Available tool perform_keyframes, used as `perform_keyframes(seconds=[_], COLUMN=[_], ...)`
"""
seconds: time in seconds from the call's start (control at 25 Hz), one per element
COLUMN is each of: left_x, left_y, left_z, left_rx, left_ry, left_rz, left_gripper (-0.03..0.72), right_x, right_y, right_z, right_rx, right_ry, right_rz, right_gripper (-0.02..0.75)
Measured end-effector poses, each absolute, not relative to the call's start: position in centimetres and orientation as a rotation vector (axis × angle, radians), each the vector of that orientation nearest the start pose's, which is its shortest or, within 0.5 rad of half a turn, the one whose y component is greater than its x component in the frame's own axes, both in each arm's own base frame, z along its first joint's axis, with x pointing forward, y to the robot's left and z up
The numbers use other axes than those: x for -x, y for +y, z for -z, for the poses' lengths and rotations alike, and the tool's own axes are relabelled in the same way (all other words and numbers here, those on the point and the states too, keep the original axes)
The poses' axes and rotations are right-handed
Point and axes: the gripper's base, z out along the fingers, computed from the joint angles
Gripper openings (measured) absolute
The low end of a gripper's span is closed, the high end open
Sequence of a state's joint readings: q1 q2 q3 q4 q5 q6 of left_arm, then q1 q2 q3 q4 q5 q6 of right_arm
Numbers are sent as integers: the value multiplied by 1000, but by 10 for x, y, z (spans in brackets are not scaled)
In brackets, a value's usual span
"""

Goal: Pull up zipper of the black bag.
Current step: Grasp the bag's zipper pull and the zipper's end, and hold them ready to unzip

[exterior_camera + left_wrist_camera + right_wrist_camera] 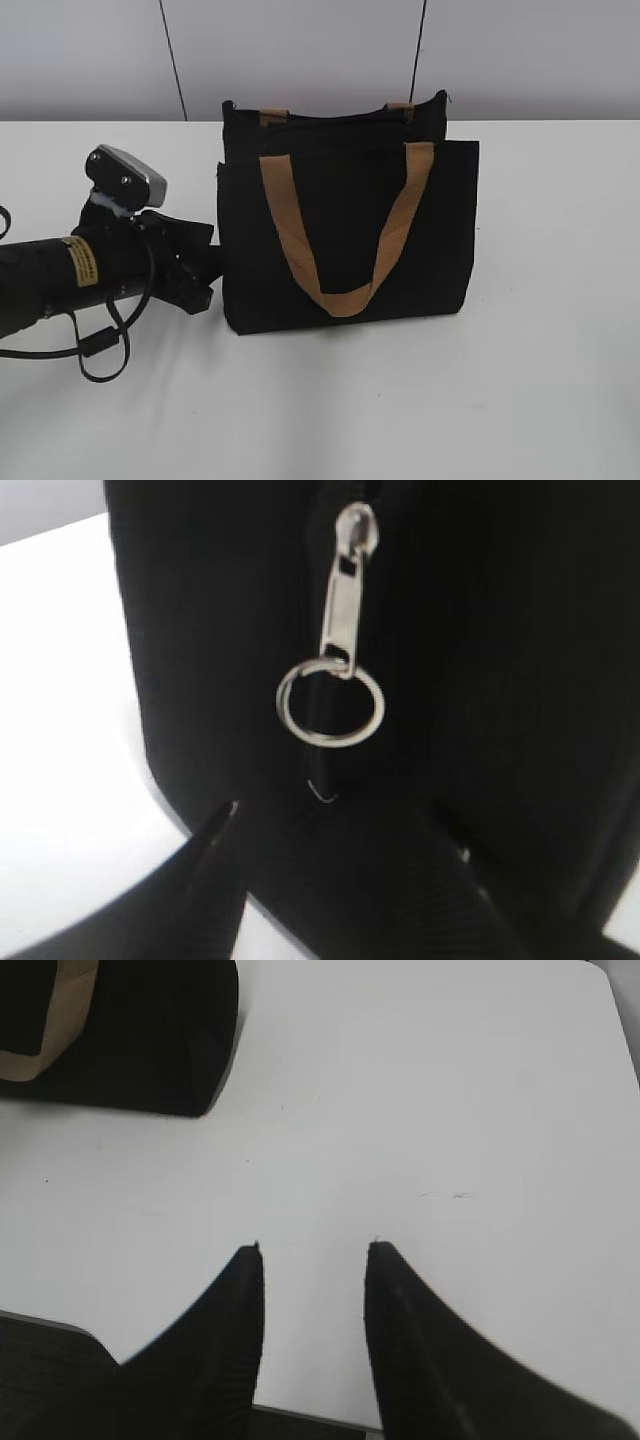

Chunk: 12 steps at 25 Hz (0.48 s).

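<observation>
Two open fingers (215,850) just below the zipper (345,620) pull.

Black bag (350,230) with tan handles (345,240), silvery zipper pull (345,590), white table (540,380).

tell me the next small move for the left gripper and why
Probably ease the left gripper forward and close on the ring of the zipper. Its fingers look open, just short of the bag, with the ring hanging free between them.
</observation>
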State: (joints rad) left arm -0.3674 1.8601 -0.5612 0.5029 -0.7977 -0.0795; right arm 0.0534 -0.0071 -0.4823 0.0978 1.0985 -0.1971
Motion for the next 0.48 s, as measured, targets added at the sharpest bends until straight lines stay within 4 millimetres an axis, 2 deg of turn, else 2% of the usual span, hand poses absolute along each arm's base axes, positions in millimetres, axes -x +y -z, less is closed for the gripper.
perform_keyframes(seconds=[0.32, 0.48], left_x=[-271, -273], left_y=[-141, -142], left_z=[-100, -100], left_rx=[-848, -822], left_ry=[1835, 1808], left_rz=[459, 475], left_gripper=[351, 331], right_x=[6, 6], right_y=[8, 8], right_z=[-270, -270], right_rx=[267, 267], right_ry=[2072, 2072], right_rz=[-31, -31], right_gripper=[274, 274])
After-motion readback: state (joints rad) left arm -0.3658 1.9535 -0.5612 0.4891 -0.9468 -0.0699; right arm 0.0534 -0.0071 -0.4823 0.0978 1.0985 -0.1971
